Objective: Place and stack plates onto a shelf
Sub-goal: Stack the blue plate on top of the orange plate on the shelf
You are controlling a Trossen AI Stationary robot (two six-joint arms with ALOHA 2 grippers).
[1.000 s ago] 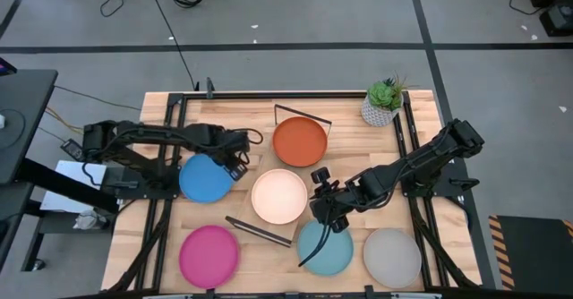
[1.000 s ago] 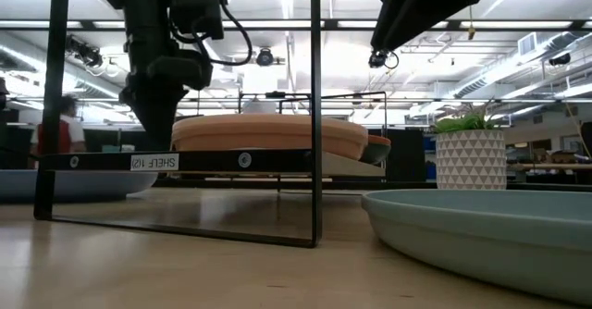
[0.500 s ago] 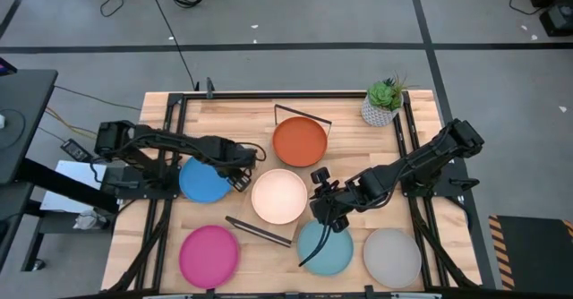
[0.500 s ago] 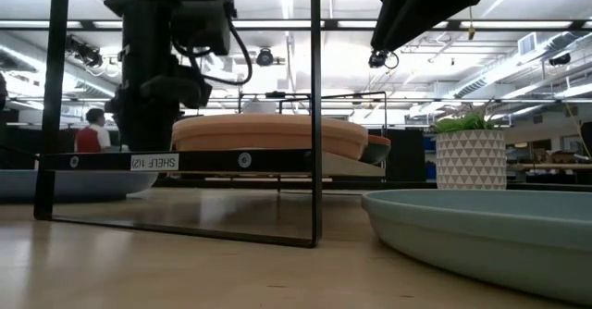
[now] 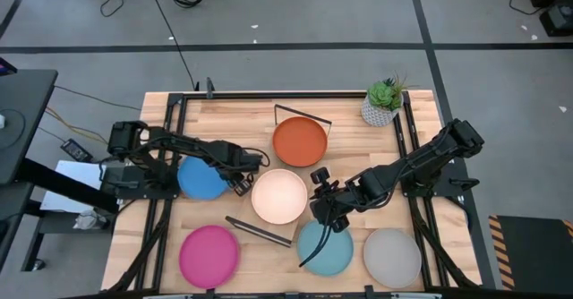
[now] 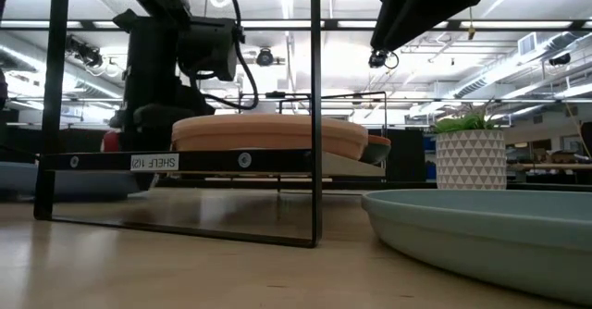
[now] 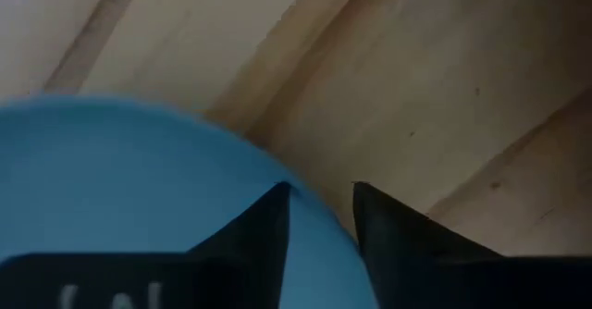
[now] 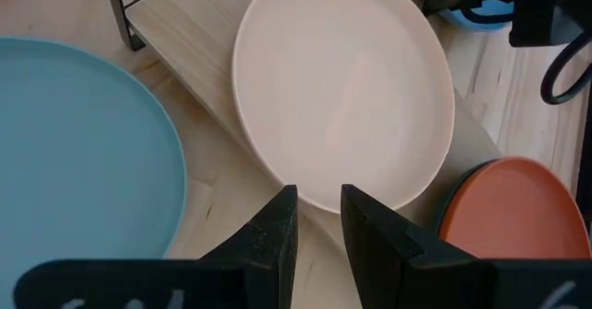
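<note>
My left gripper is down at the right edge of the blue plate, which lies on the tabletop; it also shows in the low view. The shelf lies slantwise mid-table. It carries the cream plate and the orange plate, which has a dark teal rim under it. My right gripper hangs partly open and empty above the gap between the cream plate and the light blue plate. The pink plate and the grey plate lie near the front edge. My left gripper has the blue plate's rim between its two fingers, on the side toward the shelf. One finger is over the plate's inside and the other is outside it. The fingers point almost straight down from above. Whether the plate is off the table, I cannot tell.
A potted plant stands at the far right corner. Black frame rails run along both sides of the table. Bare wood shows between the blue plate and the pink plate.
My left gripper has come down and toward the table's near edge, from above the blue plate's far right side to its right rim. My right arm has kept still.
</note>
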